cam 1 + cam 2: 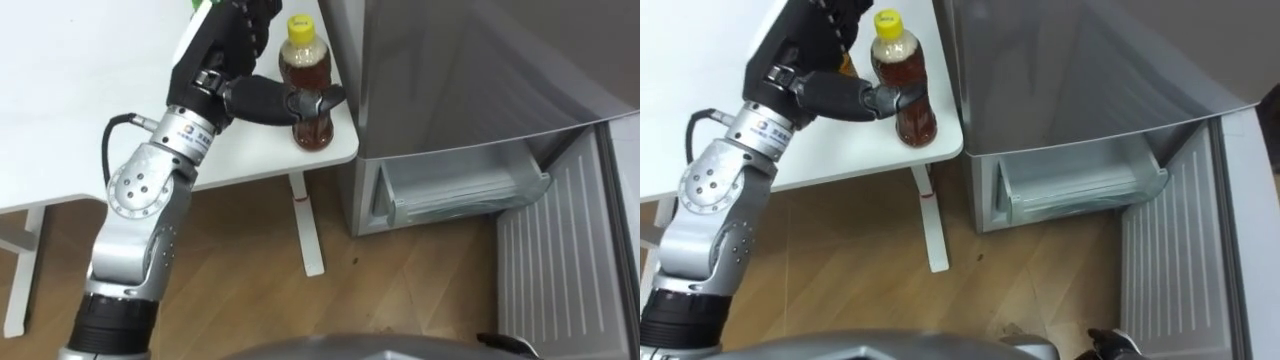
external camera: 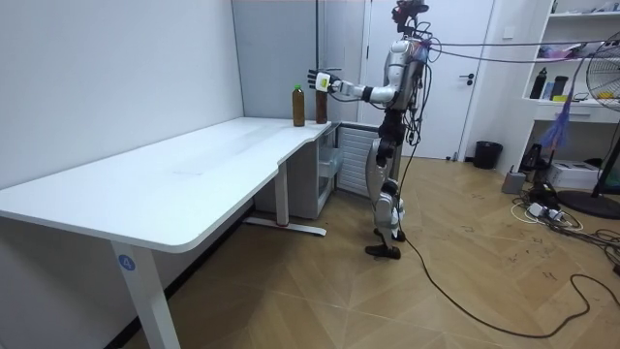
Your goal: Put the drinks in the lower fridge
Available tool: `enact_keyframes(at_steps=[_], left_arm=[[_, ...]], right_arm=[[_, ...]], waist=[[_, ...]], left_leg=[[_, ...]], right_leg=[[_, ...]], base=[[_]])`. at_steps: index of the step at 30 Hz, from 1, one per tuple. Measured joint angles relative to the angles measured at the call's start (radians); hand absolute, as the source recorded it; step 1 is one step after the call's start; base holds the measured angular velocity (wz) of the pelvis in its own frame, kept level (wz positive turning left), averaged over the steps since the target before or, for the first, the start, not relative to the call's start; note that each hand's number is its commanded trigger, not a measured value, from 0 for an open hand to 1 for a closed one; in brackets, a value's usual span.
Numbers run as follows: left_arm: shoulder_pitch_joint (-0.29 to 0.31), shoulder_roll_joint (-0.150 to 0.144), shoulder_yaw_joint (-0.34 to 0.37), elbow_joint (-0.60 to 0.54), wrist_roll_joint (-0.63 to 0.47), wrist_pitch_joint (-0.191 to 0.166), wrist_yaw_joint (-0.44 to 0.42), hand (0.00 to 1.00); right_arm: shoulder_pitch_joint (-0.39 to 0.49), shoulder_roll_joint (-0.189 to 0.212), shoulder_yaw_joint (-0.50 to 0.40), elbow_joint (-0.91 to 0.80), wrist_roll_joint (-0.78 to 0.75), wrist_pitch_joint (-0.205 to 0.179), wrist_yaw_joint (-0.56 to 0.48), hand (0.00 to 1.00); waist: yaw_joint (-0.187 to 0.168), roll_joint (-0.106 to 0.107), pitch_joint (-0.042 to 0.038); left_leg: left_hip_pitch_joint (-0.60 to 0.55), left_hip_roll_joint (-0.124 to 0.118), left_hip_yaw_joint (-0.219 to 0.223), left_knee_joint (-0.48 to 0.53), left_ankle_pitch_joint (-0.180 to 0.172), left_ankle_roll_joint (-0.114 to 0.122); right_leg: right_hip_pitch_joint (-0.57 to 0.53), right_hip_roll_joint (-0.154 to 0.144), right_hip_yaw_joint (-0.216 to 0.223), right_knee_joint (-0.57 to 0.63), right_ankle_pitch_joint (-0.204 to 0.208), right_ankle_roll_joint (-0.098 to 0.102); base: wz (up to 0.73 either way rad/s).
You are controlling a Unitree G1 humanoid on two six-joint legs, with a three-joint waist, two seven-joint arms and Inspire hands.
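Grip matters — the left hand [image 1: 262,98] is open round the bottle [image 1: 305,70], upright on the bench [image 1: 80,100] corner, so it should squeeze firmly and lift straight up before lowering toward the open fridge drawer [image 1: 460,190].

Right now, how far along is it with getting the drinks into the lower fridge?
Done: the lower fridge door stands open, and no drink shows in its drawer. Under way: the left hand is open round the yellow-capped bottle, which stands on the table corner. Left: carrying that bottle in, then the second bottle beside it on the table.
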Motion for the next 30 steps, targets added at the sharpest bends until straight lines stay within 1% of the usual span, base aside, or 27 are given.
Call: enact_keyframes(at_steps=[3,13,16,21,25,26,30], left_arm=[[0.0,0.0,0.0,0.002,0.0,0.0,0.0,0.0],[0.0,0.0,0.001,0.006,0.0,0.0,-0.002,0.0],[0.0,0.0,0.002,0.006,0.0,0.0,-0.002,0.0],[-0.001,0.0,0.002,0.012,0.0,0.0,-0.002,0.0],[-0.006,0.0,0.001,0.044,0.0,0.001,-0.004,0.0],[-0.006,0.0,0.001,0.046,-0.001,0.001,-0.007,0.0],[-0.006,0.0,0.001,0.046,-0.034,0.002,-0.008,0.0]], right_arm=[[-0.001,0.001,0.0,0.0,0.0,0.0,-0.002,0.0],[-0.001,0.01,0.0,0.0,0.0,0.0,-0.011,0.0],[-0.001,0.01,-0.001,0.0,0.0,0.001,-0.01,0.0],[-0.001,0.01,0.0,0.0,0.001,0.001,-0.007,0.0],[-0.001,0.01,-0.001,0.001,0.001,0.001,-0.003,0.0],[-0.001,0.01,-0.001,0.0,-0.001,0.001,-0.001,0.0],[-0.002,0.01,-0.002,0.0,-0.001,0.002,0.02,0.0]], waist=[[0.0,-0.001,0.0],[-0.002,-0.009,0.0055],[-0.001,-0.011,0.006],[-0.003,-0.01,0.0052],[-0.005,-0.006,0.003],[-0.006,-0.004,0.0012],[-0.012,-0.004,0.0016]], left_leg=[[-0.011,0.0,0.0,0.003,0.0,0.0],[-0.011,0.001,0.002,0.003,0.0,0.0],[-0.013,0.001,0.002,0.003,0.0,0.0],[-0.016,0.001,0.003,0.005,0.0,0.0],[-0.016,0.003,0.012,0.005,0.0,0.0],[-0.016,0.004,0.013,0.005,0.0,0.0],[-0.017,0.004,0.015,0.006,0.0,0.0]], right_leg=[[-0.008,0.0,0.0,0.001,0.0,0.0],[-0.008,-0.001,0.0,0.002,0.0,0.0],[-0.008,-0.001,0.0,0.003,0.0,0.0],[-0.011,0.0,0.0,0.003,0.0,0.0],[-0.015,0.0,0.001,0.002,0.0,0.0],[-0.014,-0.001,0.001,0.002,0.0,0.0],[-0.013,-0.001,0.001,0.002,0.0,0.0]], base=[[0.0],[0.0],[0.0],[0.0],[0.0],[0.0],[0.0]])
